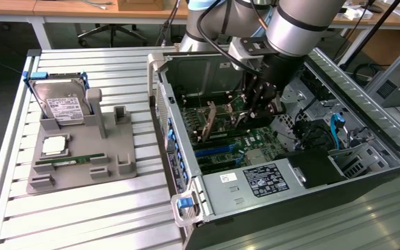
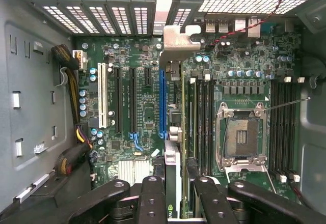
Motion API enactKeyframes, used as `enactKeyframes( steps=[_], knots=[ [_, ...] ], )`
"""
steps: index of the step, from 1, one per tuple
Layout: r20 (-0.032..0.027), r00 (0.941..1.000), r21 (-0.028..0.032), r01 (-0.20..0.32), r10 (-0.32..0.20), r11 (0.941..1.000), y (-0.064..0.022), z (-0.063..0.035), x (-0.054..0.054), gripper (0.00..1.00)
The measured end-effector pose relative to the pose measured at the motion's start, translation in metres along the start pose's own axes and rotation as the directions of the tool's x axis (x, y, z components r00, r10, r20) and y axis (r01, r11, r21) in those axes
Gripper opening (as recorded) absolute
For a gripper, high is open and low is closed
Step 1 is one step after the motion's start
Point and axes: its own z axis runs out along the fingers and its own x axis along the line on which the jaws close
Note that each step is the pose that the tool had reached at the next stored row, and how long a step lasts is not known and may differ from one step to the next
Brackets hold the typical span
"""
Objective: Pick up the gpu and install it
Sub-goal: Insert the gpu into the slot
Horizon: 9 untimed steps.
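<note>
I'm looking down the wrist camera now: the end effector (image 2: 176, 183) has its black, riveted fingers (image 2: 153, 193) pinching the gpu (image 2: 171, 178), a thin flat card seen edge-on. The card runs away from the fingers to its bent silver end bracket (image 2: 179, 36), which sits at the perforated rear wall of the case. It hangs just over the green motherboard (image 2: 137, 107), lined up beside the long blue slot (image 2: 162, 102); I can't tell whether its edge is touching the slot. The square metal-framed CPU socket (image 2: 242, 135) lies to the other side of the card.

In the exterior view the end effector (image 1: 259, 112) is reaching down inside the open computer case (image 1: 186, 172), which lies on its side on the ribbed metal bench (image 1: 82, 224). Towards the bench's edge at the exterior view's left, a moulded grey holder (image 1: 116, 161) carries the blue-framed silver hard drive (image 1: 61, 104), a square processor (image 1: 54, 146) and a narrow green memory stick (image 1: 71, 160).
</note>
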Motion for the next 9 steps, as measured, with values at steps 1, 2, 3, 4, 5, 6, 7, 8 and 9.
enactKeyframes(
  steps=[1, 2, 3, 4, 5, 6, 7, 8, 9],
  knots=[
    [0.0000, 1.0000, 0.0000, 0.000, 0.000, 1.0000, 0.0000, 0.0000, 0.0002, 0.27],
    [0.0000, 1.0000, 0.0000, 0.000, 0.000, 1.0000, 0.0000, 0.0000, 0.0007, 0.27],
    [0.0000, 1.0000, 0.0000, 0.000, 0.000, 1.0000, 0.0000, -0.0001, 0.0010, 0.27],
    [0.0001, 1.0000, 0.0000, 0.000, 0.000, 1.0000, 0.0000, -0.0001, 0.0016, 0.27],
    [0.0000, 1.0000, 0.0000, 0.000, 0.000, 1.0000, 0.0000, -0.0001, 0.0018, 0.27],
    [0.0000, 1.0000, 0.0000, 0.000, 0.000, 1.0000, 0.0000, -0.0001, 0.0021, 0.27],
    [0.0000, 1.0000, 0.0000, 0.000, 0.000, 1.0000, 0.0000, -0.0002, 0.0024, 0.27],
    [0.0000, 1.0000, 0.0000, 0.000, 0.000, 1.0000, 0.0000, -0.0002, 0.0027, 0.27],
    [0.0000, 1.0000, 0.0000, 0.000, 0.000, 1.0000, 0.0000, -0.0002, 0.0029, 0.27]
  ],
)
